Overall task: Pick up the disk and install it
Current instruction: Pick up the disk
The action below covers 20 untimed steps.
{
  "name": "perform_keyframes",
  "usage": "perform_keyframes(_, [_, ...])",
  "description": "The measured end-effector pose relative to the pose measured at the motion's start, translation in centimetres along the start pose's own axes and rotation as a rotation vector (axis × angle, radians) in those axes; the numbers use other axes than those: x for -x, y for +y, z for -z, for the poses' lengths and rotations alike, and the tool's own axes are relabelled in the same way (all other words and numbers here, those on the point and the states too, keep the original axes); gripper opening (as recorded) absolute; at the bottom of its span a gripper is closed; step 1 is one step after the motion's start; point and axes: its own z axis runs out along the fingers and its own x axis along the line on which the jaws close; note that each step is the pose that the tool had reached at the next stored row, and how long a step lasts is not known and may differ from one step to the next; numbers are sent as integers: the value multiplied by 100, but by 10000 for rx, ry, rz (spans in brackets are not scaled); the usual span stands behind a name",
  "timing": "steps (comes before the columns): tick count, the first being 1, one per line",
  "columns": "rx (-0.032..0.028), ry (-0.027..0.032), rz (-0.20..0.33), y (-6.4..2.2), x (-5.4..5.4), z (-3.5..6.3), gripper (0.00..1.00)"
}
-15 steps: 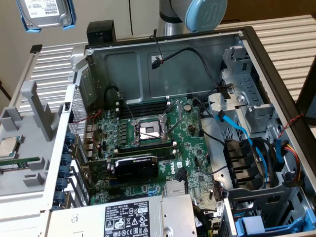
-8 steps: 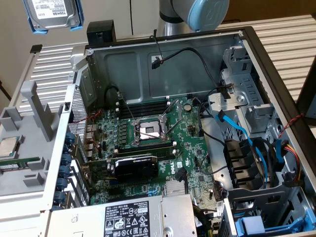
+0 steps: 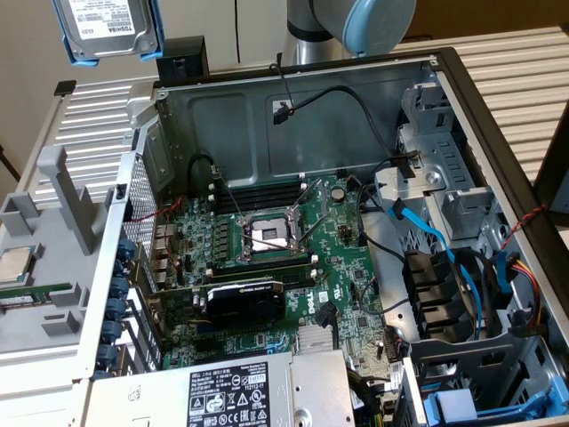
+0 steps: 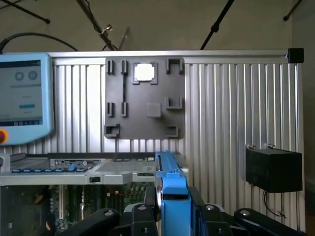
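The claw (image 4: 172,216) is half shut and grips the disk (image 4: 172,189) by its blue frame. The disk's thin edge faces the wrist camera and its long side points away. It hangs high over the counter (image 3: 93,124), off the exterior view's left of the open computer case (image 3: 293,116).

Your disk (image 3: 108,27) hangs in the air at the far side of the scene, toward the exterior view's left, raised beyond the far left corner of the open computer case (image 3: 267,116). You see its flat silver face with a white printed label that reads upside down, and a bright blue plastic carrier clipped around its edges. In the wrist view the disk (image 4: 172,194) stands upright and edge-on, its blue frame clamped from both sides by the gripper (image 4: 172,216).
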Motion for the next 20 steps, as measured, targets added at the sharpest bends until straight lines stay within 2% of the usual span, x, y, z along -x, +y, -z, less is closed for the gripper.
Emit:
perform_keyframes(5, [-5, -1, 0, -10, 0, -1, 36])
perform_keyframes(14, [-3, 0, 0, -397, 5, 7, 36])
perform_keyframes(20, [-2, 1, -1, -504, -77, 3, 36])
